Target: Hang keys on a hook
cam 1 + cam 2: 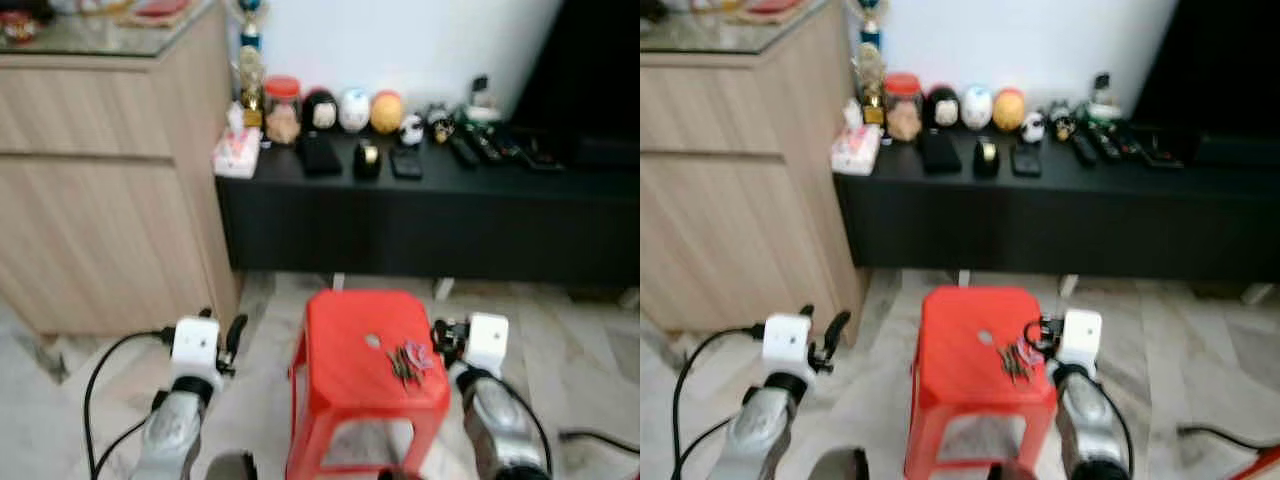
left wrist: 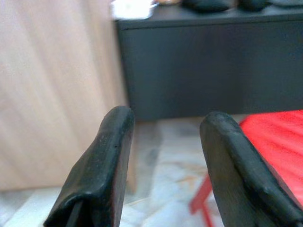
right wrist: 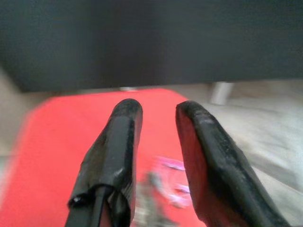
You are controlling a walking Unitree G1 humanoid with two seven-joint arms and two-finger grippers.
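On the red stool (image 1: 355, 345) the keys (image 1: 410, 360) look light, loose and jangly, best pinched at the ring by the right gripper (image 3: 156, 118), its fingers parted and empty.

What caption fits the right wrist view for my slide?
Open right gripper poised over the keys lying on the red stool.
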